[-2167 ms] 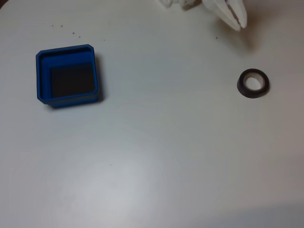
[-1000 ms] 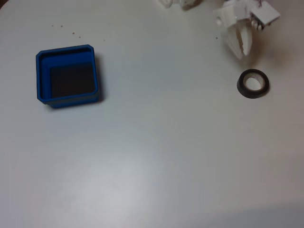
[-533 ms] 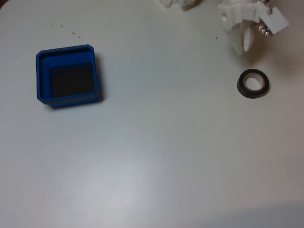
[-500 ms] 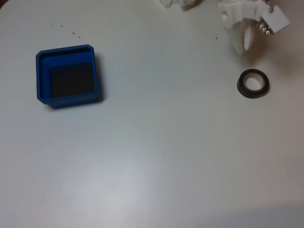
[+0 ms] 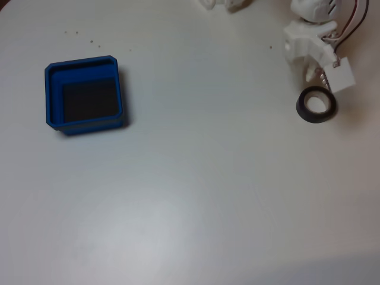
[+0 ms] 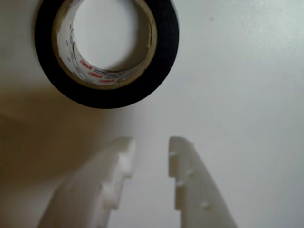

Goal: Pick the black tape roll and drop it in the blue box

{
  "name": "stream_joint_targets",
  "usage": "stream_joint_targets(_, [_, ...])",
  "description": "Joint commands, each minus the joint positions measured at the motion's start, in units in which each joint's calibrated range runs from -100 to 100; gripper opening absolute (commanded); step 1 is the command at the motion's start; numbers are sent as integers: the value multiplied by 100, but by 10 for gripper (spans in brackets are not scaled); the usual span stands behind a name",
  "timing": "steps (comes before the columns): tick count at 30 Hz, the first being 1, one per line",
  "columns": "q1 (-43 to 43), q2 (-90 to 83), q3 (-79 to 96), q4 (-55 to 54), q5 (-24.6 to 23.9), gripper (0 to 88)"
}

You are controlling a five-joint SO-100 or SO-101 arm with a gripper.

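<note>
White arm (image 5: 314,41) just above black tape roll (image 5: 316,105) (blue box (image 5: 84,95) far left)

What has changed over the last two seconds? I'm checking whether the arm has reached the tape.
The white gripper moved down the fixed view, from the top edge to just above the small black tape roll, jaws slightly apart, nothing gripped. The roll and the square blue plastic box stayed put on the white table.

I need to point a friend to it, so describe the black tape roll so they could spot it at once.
On the white table, look to the right side of the fixed view, far from the blue box on the left. Just below the white gripper lies the black tape roll: a small black ring lying flat, with a beige inner core and open centre.
</note>
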Motion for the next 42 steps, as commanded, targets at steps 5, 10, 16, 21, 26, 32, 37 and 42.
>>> stream_joint_targets(5, [30,37,-787,530,-37,14])
stream_joint_targets(10, [39,489,-1587,1190,-37,15])
stream_joint_targets(16, [39,1267,-2557,1553,-37,18])
stream_joint_targets(21, [39,1568,-2997,1644,-46,18])
stream_joint_targets(26, [49,1576,-3033,1570,-46,17])
stream_joint_targets(32, [59,1869,-3339,1611,-46,17])
stream_joint_targets(37, [147,2303,-3716,1644,-46,18])
stream_joint_targets(42, [186,2563,-3995,1652,-37,18])
